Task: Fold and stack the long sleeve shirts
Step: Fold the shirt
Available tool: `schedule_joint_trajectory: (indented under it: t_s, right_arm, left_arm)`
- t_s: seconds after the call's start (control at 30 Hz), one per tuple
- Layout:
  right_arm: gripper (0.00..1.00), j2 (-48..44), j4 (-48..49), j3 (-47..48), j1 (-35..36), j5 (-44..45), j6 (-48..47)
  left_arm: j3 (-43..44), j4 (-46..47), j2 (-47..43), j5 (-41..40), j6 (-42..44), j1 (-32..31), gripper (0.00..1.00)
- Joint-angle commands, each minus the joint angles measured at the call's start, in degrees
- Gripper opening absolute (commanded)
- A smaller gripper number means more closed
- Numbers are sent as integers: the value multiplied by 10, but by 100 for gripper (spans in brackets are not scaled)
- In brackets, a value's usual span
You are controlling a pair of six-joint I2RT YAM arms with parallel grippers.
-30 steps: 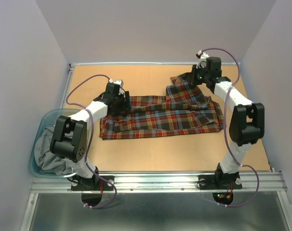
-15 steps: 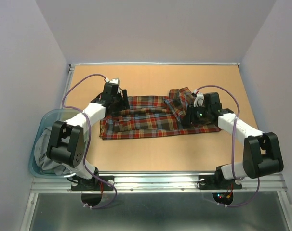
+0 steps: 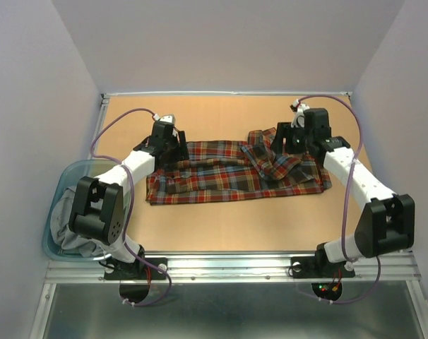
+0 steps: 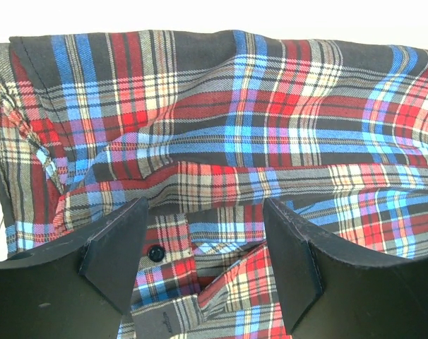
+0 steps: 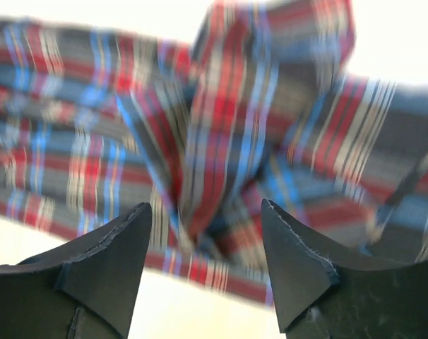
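Note:
One long sleeve shirt, a red, navy and yellow plaid flannel, lies spread across the middle of the table, with a bunched fold lying on its right part. My left gripper hovers open over the shirt's left end. In the left wrist view the plaid cloth and a dark button lie beneath the spread fingers, with nothing pinched. My right gripper stands open well above the bunched fold. The blurred plaid lies beyond its fingertips.
A blue translucent bin holding grey cloth sits at the left edge of the table by the left arm's base. A metal rail runs along the near edge. Purple walls close in the back and both sides.
The right gripper carried the raised shirt end from the back toward the front, opened and let it drop onto the shirt, then pulled back. The left arm barely moved.

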Motion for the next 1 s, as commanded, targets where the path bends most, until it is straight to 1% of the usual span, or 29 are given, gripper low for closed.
schedule_joint_trajectory:
  t_s: [0.0,0.03,0.1,0.2,0.4,0.43,0.5,0.57,0.6,0.63,0.67,0.73,0.77,0.8,0.83,0.9,0.93,0.97]
  right_arm:
    - [71,47,12,90,3,17,-36]
    - [75,72,12,116,8,21,-37]
    - [77,110,12,136,17,40,-42]
    - [79,159,11,171,44,70,-48]
    - [78,239,11,227,70,164,-36]
    - [76,250,11,232,74,186,-35]
    - [73,276,11,246,76,198,-38]
    - [64,285,11,256,76,197,-39]
    - [49,286,11,263,77,192,-46]
    - [49,282,11,265,77,185,-48]
    - [27,277,11,266,77,173,-51]
    - [8,254,9,266,79,159,-65]
    - [1,241,8,260,82,132,-72]
    - [1,210,8,253,87,114,-88]
    - [1,194,8,239,90,61,-88]
    - [1,158,8,219,92,-7,-110]
    - [1,125,8,198,94,-80,-115]
    - [1,106,8,186,95,-117,-114]
  left_arm:
    - [23,-2,3,-6,8,-2,77]
    - [23,-1,3,-7,9,-2,77]
    - [19,-1,3,-10,7,-2,77]
    - [20,-1,9,-8,6,-3,77]
    - [31,0,34,-13,5,-2,77]
    - [32,-2,41,-16,6,-2,77]
    - [33,-2,49,-18,7,-2,77]
    - [31,-3,56,-21,7,-2,77]
    - [29,-4,56,-23,8,-2,77]
    - [26,-5,57,-24,7,-2,77]
    - [23,-6,56,-28,7,-2,77]
    - [16,-6,53,-33,6,-2,77]
    - [15,-7,48,-38,6,-2,77]
    - [12,-9,45,-39,4,-2,77]
    - [10,-10,36,-44,3,-2,77]
    - [7,-11,28,-52,2,-2,77]
    - [6,-13,22,-58,2,-1,77]
    - [6,-13,21,-58,1,-1,77]
